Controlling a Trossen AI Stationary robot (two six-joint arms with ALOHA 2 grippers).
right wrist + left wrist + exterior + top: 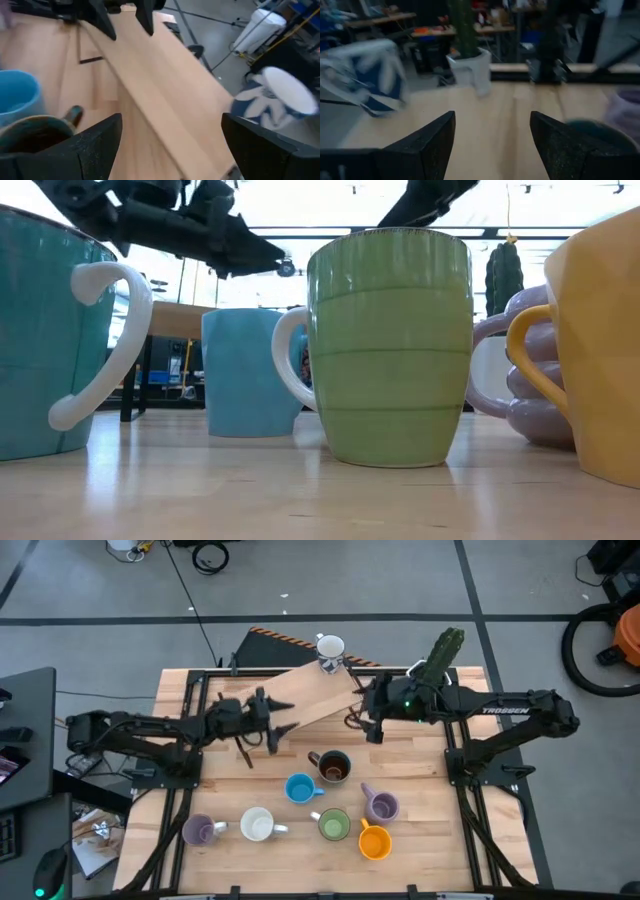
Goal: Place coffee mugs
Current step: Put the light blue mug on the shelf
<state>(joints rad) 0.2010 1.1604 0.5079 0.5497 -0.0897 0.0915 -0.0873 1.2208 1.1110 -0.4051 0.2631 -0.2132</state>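
L gripper [268, 730] hangs over the board [305, 695] mid-table, fingers spread wide, nothing in them. R gripper [372, 725] sits near the dark brown mug [331, 767], also wide, empty. Mugs cluster at the near edge: blue mug [299, 788], green mug [333, 825], orange mug [374, 841], white mug [257, 825], two purple; one patterned mug [330, 648] sits on the board's far end. Ceramic, so prob stiff, glazed-slick, chips if knocked. Best grip: pinch the rim wall opposite the handle.
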